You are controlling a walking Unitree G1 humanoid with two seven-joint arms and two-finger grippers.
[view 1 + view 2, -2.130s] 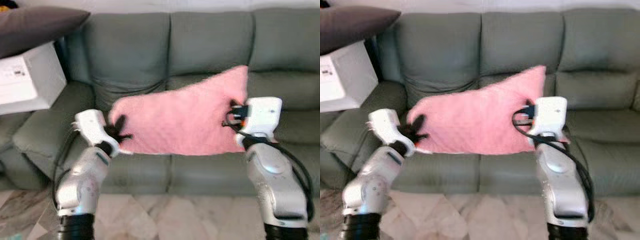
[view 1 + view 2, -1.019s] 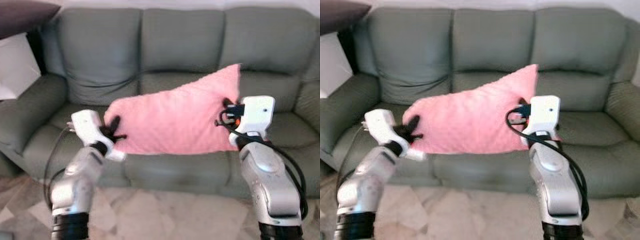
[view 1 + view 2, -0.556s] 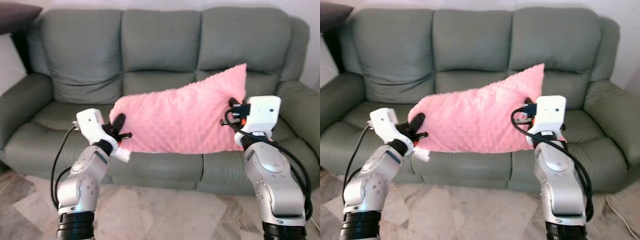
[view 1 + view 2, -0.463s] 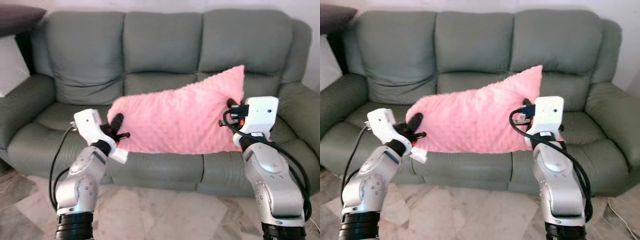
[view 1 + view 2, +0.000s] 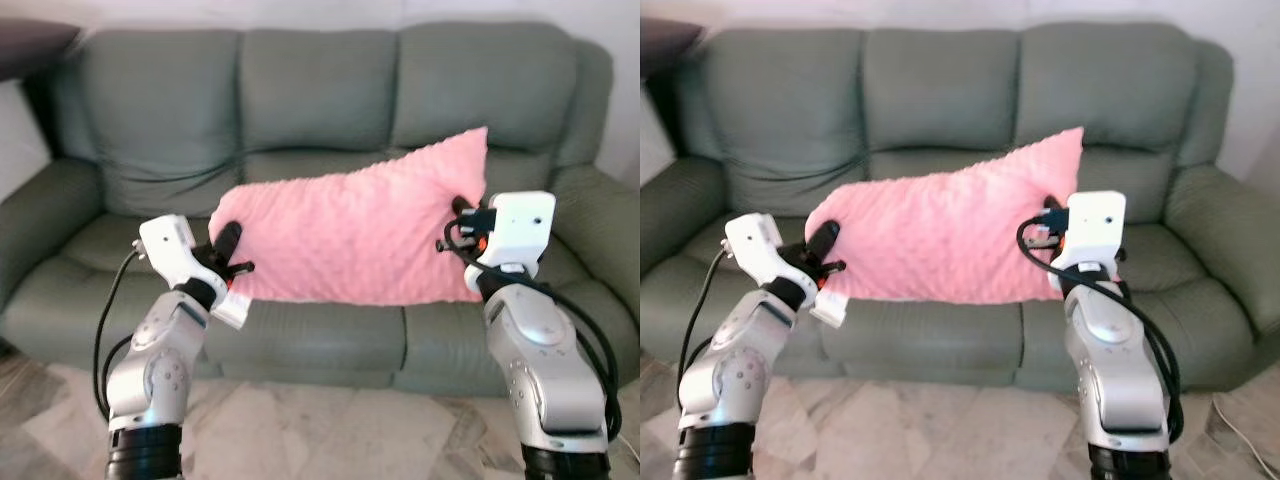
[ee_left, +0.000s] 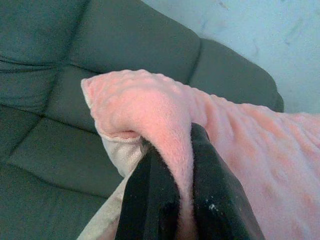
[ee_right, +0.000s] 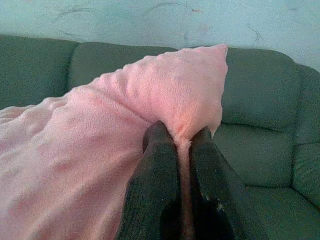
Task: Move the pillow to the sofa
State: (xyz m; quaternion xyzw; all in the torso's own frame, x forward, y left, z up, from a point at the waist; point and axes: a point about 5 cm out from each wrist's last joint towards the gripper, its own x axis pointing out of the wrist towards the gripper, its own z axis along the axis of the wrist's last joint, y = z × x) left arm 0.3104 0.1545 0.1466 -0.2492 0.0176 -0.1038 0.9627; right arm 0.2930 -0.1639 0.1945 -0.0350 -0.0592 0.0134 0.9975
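Observation:
I hold a fluffy pink pillow [image 5: 355, 235] in the air between both arms, in front of the grey-green three-seat sofa [image 5: 320, 100]. My left gripper [image 5: 228, 252] is shut on the pillow's left edge; in the left wrist view the pink fabric [image 6: 165, 120] is pinched between the black fingers [image 6: 150, 195]. My right gripper [image 5: 462, 212] is shut on the pillow's right edge, and the right wrist view shows the fingers [image 7: 157, 175] clamped on a fold of fabric [image 7: 185, 100]. The pillow hangs level with the seat cushions [image 5: 300, 330], its right corner raised higher.
The sofa's armrests [image 5: 40, 210] stand at both sides. A dark cushion [image 5: 35, 45] and a white object [image 5: 15, 130] lie at the far left. Marble floor tiles [image 5: 330, 430] run in front of the sofa.
The view has swung right, so the sofa is now centred and the white box at the left has mostly left the picture. Both grippers hold the pillow as before.

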